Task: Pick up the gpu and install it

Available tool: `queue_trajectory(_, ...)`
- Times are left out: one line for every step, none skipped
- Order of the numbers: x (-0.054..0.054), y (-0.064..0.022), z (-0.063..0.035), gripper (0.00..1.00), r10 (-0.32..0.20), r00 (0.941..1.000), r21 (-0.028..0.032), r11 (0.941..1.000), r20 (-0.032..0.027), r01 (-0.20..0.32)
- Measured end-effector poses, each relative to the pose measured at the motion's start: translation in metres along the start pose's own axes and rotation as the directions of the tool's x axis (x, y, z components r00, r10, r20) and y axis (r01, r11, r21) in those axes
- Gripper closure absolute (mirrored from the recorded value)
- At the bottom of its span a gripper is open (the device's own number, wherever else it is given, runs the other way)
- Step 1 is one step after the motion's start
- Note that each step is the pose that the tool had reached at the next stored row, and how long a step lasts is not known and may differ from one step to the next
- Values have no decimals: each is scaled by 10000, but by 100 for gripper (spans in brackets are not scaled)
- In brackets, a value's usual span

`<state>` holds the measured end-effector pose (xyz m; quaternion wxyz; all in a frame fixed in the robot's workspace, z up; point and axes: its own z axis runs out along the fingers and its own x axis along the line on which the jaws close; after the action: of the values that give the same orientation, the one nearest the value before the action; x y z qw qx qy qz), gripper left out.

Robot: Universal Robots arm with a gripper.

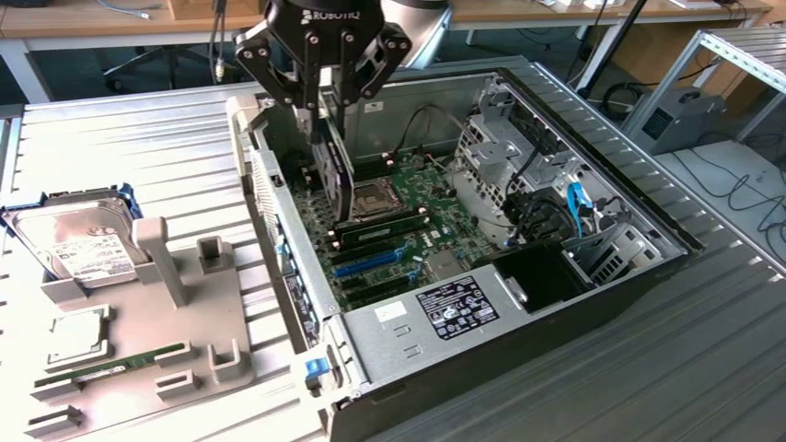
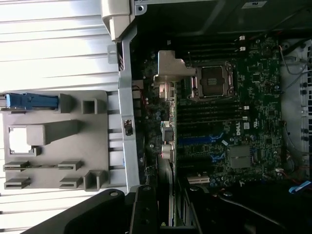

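Above the open black-and-silver computer case (image 1: 614, 157), the exterior view showed me the black two-fingered gripper (image 1: 328, 97) pinching the gpu (image 1: 331, 166), a slim dark expansion card. The jaws were pressed against its two flat faces. The card hung on edge below the fingers, which I took as the way to present its lower edge to the green motherboard (image 1: 418, 221) on the case floor. I judged it to be hovering over the board rather than seated, not far from the bright blue slots (image 1: 368, 262) (whether it lined up with one, I could not tell). On the exterior view's left, right beside the case, the pale grey plastic fixture tray (image 1: 135, 304) held the silver hard drive with its blue frame (image 1: 80, 244) and the thin green memory stick (image 1: 110, 364). Each sat in its own holder, presumably for an easy grasp.

From the wrist view I looked down along the card. The dark fingers (image 2: 144, 214) clamped it close to the camera. Its silvery metal end bracket (image 2: 168, 87) stood near the case wall on the tray's side, sensibly, since that is where a bracket fastens. The square metal processor socket (image 2: 214, 80) lay just beside the card.
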<state>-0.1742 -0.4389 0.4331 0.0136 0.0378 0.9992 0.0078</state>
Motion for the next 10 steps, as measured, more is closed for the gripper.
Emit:
queue_trajectory(-7, 3, 2, 74, 0, 10000, 0, 10000, 1, 0)
queue_trajectory(-14, 6, 2, 74, 0, 10000, 0, 10000, 1, 0)
queue_trajectory(-20, 8, 3, 74, 0, 10000, 1, 10000, 0, 0)
queue_trajectory(-26, 10, 4, 74, 0, 10000, 2, 10000, 0, 0)
queue_trajectory(-34, 13, 5, 74, 0, 10000, 2, 10000, 0, 0)
queue_trajectory(-41, 16, 6, 74, 0, 10000, 2, 10000, 0, 0)
queue_trajectory(-47, 19, 7, 74, 0, 10000, 2, 10000, 0, 0)
queue_trajectory(-54, 21, 8, 74, 0, 10000, 2, 10000, 1, 0)
queue_trajectory(-62, 24, 9, 74, 0, 10000, 3, 10000, 0, 0)
queue_trajectory(-68, 26, 10, 74, 0, 10000, 3, 10000, 0, 0)
